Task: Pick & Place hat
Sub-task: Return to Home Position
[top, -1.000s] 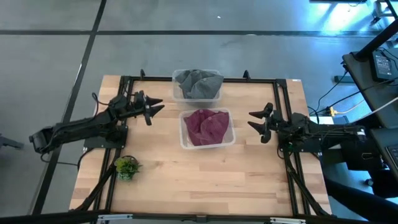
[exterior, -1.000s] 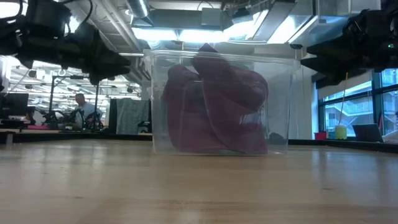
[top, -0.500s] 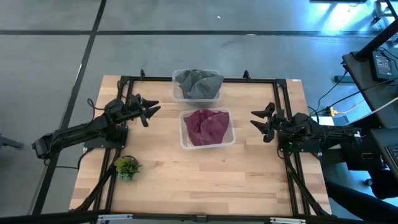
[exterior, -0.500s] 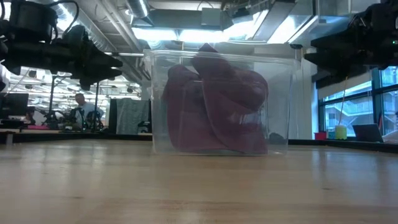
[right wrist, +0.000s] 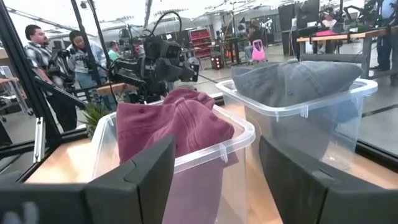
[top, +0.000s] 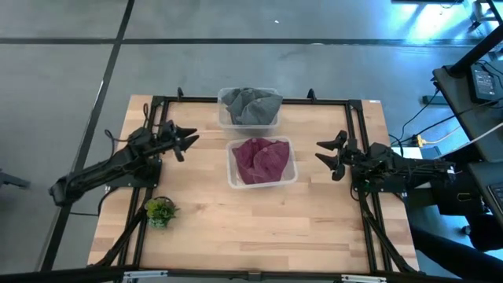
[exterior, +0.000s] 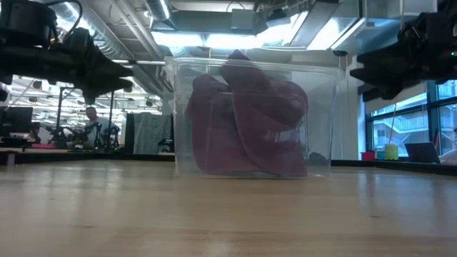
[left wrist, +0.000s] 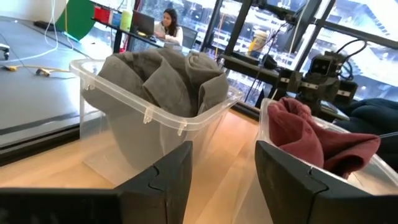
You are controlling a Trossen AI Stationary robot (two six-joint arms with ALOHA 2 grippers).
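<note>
Caps binned; I'm backing the arms off.
My left gripper (top: 185, 141) and right gripper (top: 328, 156) hang part open and empty, nothing left to carry. Between them red caps sit in the near bin (top: 231, 177); beyond it, gray caps (top: 250, 106) fill the far bin (top: 222, 110). Since a second ago the left has drawn back; the right barely shifted.

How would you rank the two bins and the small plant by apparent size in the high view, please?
1. Red-cap bin
2. Gray-cap bin, only slightly smaller
3. Small plant, clearly smallest
</note>
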